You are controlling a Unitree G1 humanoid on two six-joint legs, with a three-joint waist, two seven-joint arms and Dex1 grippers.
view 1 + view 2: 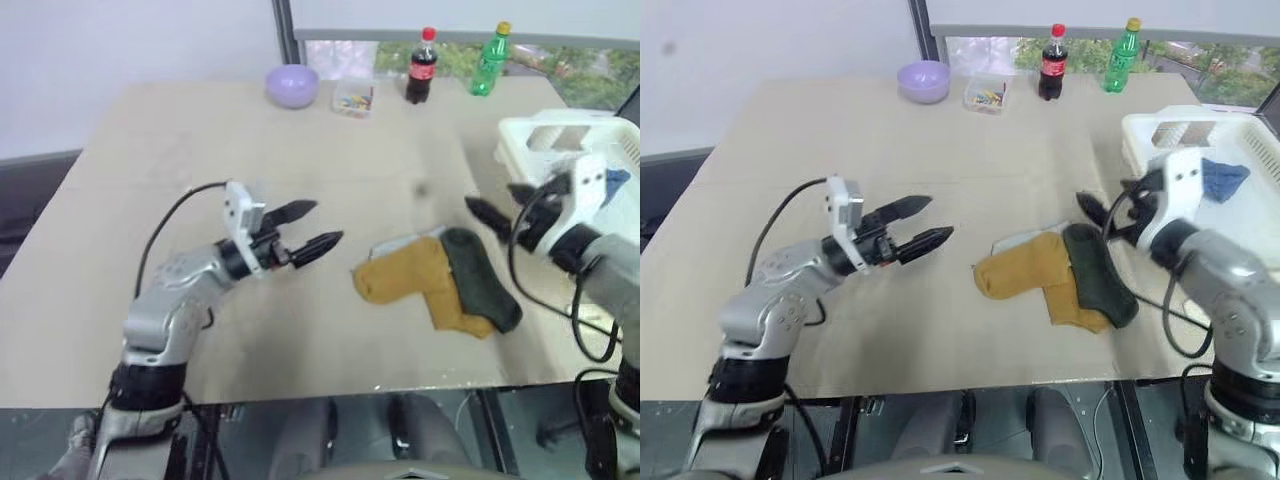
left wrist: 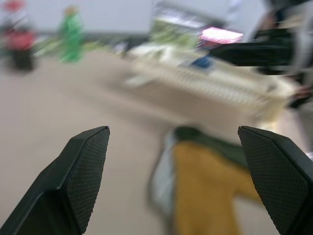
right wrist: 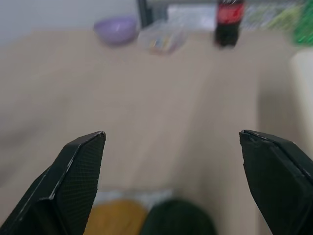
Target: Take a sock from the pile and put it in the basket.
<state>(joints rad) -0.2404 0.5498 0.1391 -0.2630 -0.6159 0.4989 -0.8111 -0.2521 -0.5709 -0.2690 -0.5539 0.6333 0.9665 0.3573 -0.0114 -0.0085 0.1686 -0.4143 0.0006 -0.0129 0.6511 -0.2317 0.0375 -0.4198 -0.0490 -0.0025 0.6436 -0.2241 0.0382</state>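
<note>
- The blue sock (image 1: pixel 1222 178) lies inside the cream basket (image 1: pixel 1160 128).
- The left gripper (image 1: pixel 922 224) hovers spread and empty, left of the pile (image 1: pixel 1065 275).
- The right gripper (image 3: pixel 171 181) is spread wide, empty, just right of the pile.

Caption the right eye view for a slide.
Blue sock lies in the basket; both open grippers, left and right, flank the remaining pile.
</note>
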